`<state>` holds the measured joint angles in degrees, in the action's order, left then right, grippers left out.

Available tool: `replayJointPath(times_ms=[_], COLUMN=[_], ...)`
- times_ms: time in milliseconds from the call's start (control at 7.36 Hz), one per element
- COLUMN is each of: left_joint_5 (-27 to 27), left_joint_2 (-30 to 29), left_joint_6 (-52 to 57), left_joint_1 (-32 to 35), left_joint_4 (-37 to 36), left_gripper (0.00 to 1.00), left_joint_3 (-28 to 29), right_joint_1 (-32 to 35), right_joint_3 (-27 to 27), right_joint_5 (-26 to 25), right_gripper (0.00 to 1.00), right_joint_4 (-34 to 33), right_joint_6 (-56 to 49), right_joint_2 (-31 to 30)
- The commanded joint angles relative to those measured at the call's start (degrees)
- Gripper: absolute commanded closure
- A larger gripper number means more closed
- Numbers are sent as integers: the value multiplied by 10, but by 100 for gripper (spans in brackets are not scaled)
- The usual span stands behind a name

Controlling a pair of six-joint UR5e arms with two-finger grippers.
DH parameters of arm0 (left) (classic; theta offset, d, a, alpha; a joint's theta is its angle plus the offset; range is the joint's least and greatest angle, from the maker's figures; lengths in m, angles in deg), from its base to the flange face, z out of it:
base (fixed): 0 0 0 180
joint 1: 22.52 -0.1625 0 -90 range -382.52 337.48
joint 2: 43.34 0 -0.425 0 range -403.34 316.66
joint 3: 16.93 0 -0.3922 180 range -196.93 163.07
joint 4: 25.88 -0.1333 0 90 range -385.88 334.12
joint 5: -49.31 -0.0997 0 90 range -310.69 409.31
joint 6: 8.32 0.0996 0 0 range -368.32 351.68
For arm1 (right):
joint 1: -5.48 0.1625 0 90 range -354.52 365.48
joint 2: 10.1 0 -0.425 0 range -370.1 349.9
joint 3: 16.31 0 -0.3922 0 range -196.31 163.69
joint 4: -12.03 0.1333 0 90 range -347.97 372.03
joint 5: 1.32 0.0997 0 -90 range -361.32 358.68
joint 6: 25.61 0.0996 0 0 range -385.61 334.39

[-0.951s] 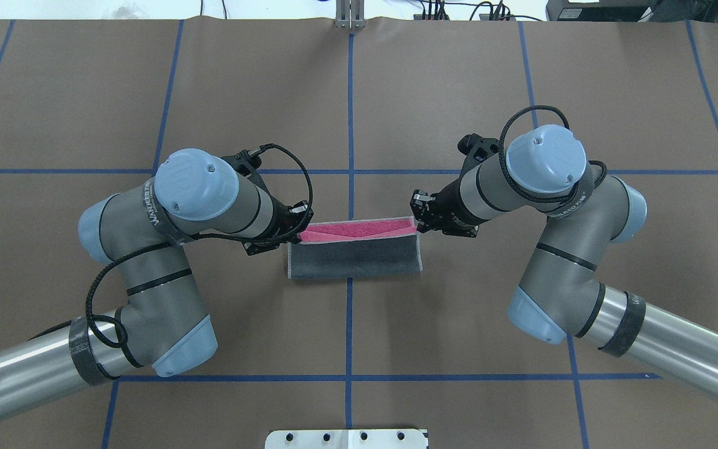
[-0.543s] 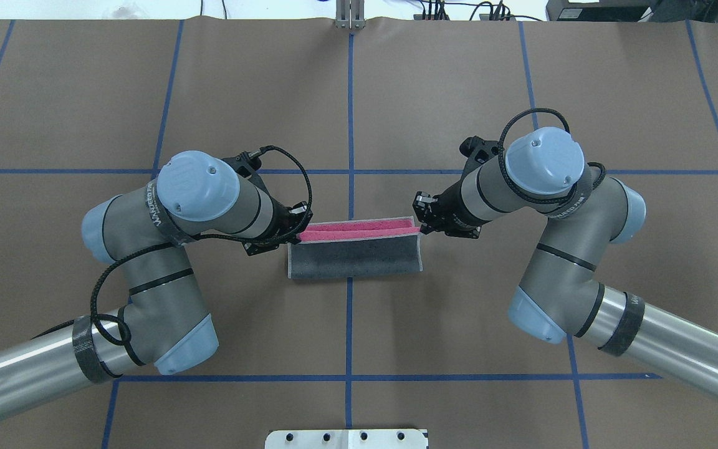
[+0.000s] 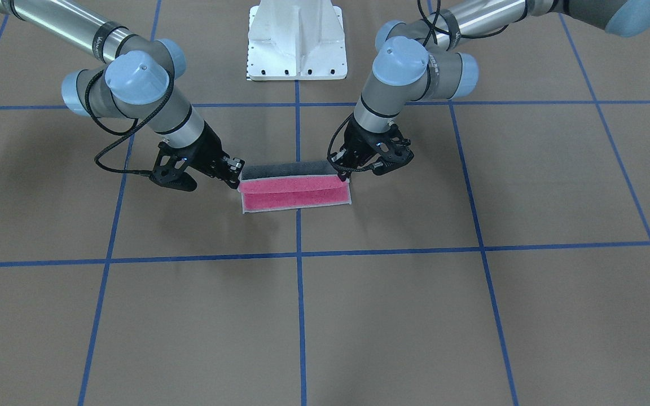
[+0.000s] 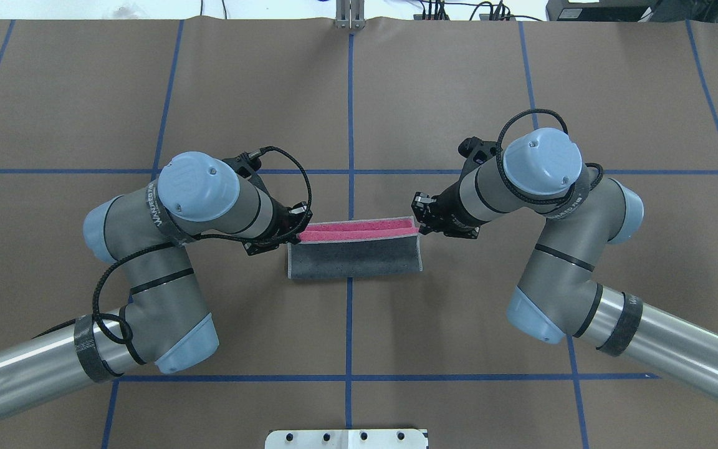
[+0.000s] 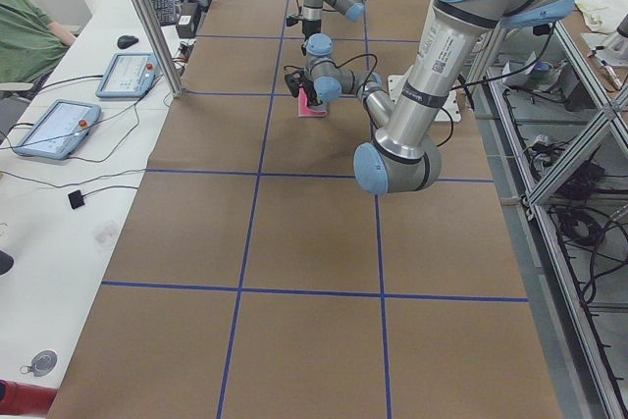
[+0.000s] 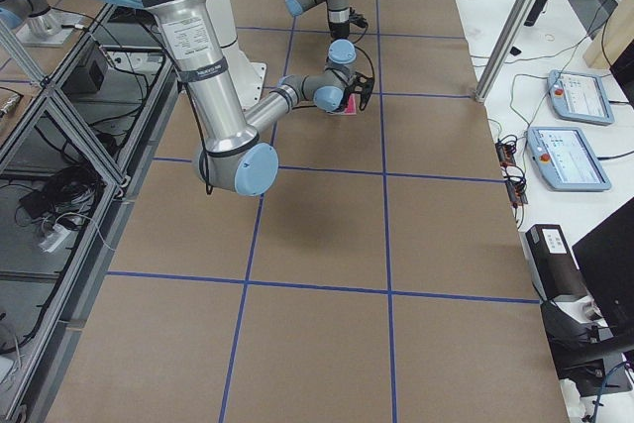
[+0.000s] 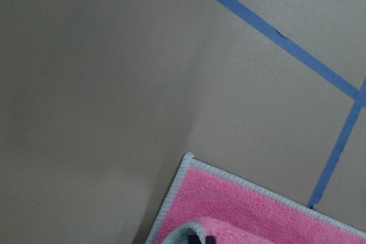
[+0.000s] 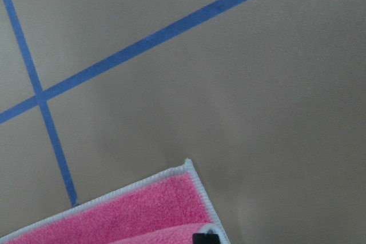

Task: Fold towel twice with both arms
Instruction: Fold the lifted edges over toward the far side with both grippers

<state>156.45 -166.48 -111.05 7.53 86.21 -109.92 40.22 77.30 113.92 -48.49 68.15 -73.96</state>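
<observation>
left arm [image 4: 147, 274] and right arm [image 4: 561, 262] bend inward; left gripper [image 4: 300, 232] and right gripper [image 4: 420, 223] low, pinched onto the towel [image 4: 354, 255].

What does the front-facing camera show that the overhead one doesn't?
Only front-facing: the towel with its pink side wide open to view, two pink layers stepped, and more of the white pedestal. Only overhead: the towel's broad grey face, and cables along the view's top. Both: left gripper and right gripper holding the towel's ends, over the blue tape grid.
</observation>
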Motion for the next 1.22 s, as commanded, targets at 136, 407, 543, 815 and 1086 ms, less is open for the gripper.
replayJointPath(times_ms=[136, 407, 543, 815, 1086], left_joint_5=[0, 0, 0, 0, 1], left_joint_2=[-1, 0, 1, 1, 0], left_joint_6=[8, 7, 8, 8, 8], left_joint_1=[0, 0, 1, 5, 18], left_joint_4=[2, 4, 18, 21, 20], left_gripper=[76, 0, 0, 0, 0], left_joint_3=[-3, -3, -2, -3, -5], right_joint_1=[0, 1, 5, 15, 23], right_joint_3=[0, 0, 0, 3, 13], right_joint_5=[0, 0, 0, 3, 6], right_gripper=[29, 1, 1, 1, 1], right_joint_4=[1, 1, 1, 1, 1], right_joint_6=[0, 2, 3, 5, 6], right_joint_2=[5, 6, 7, 10, 10])
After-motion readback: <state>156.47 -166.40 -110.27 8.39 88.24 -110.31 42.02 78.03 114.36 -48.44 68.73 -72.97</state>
